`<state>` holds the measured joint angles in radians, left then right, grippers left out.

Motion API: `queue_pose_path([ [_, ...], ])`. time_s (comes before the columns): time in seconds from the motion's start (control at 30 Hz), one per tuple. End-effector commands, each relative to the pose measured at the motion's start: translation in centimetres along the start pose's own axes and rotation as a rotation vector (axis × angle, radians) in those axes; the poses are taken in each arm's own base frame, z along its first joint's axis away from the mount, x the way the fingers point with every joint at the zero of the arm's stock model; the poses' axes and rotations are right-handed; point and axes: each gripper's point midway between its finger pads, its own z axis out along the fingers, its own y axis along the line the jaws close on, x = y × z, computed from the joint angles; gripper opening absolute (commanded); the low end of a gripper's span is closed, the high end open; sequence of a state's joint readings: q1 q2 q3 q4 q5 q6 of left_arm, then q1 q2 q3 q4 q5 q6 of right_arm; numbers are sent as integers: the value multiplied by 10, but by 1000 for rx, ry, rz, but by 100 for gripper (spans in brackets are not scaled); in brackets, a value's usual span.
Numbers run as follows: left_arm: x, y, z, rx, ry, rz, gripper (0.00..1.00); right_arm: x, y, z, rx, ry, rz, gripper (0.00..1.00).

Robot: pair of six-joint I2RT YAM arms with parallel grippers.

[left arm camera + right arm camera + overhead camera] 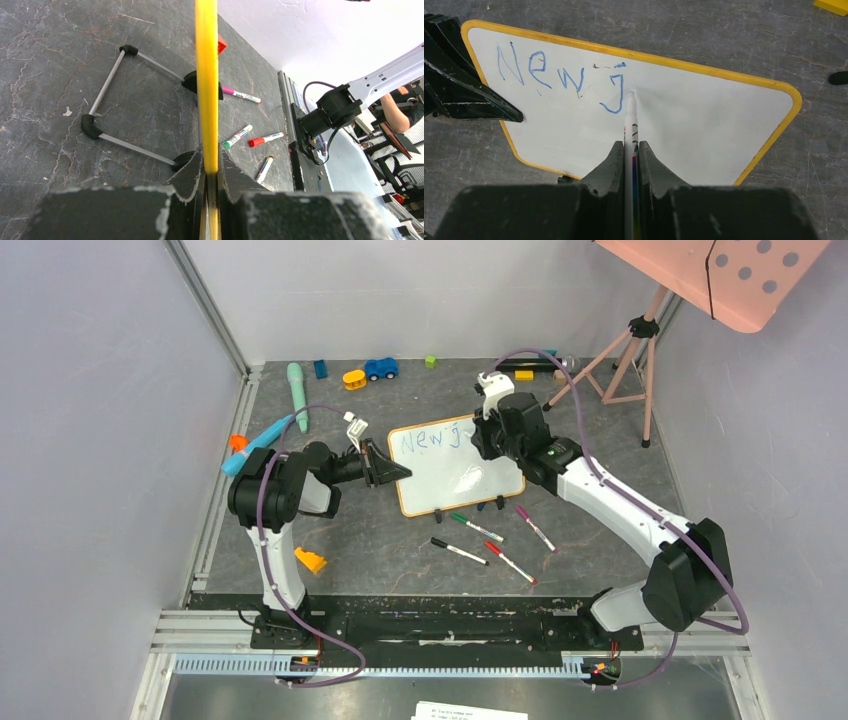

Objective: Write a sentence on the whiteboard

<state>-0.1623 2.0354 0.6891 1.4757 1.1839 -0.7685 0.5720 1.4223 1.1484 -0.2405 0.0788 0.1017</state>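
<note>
In the middle of the desk (380, 540) sits the whiteboard (455, 480), its left edge pinched in the left pincer (211, 156), which is closed narrow on the yellow frame. The right pincer (630, 148) clamps a marker (630, 112), with the tip on the board just right of the "j". The sentence (556, 75) reads "New j", so I judge the writing is mid-word. Next calls for a small round stroke beside the j.

**A:** so what's lying loose on the desk (385, 565)? I count a green marker (476, 528), black marker (459, 551), red marker (510, 563) and purple marker (536, 529), all close together.

**B:** yep, plus a blue toy car (381, 368) beside a yellow toy (354, 379) at the back, and an orange wedge (310, 560) front-left.
</note>
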Motion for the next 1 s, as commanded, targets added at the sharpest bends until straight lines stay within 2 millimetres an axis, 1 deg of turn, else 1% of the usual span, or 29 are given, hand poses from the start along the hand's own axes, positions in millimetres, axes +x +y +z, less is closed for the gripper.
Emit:
queue_pose_path([
  [0.0,-14,-6,3,42,-15,152,2,-30,5,0,-26,-77,-4,0],
  [0.3,-14,-6,2,43,-15,157,2,-32,2,5,-6,-77,-1,0],
  [0.47,-14,-5,3,41,-16,153,2,-30,0,8,10,-70,-2,0],
  [0.8,-13,-6,2,37,-19,154,2,-32,2,15,1,-60,-10,0],
  [0.97,-13,-6,2,40,-16,155,2,-28,5,17,-17,-49,-5,0],
])
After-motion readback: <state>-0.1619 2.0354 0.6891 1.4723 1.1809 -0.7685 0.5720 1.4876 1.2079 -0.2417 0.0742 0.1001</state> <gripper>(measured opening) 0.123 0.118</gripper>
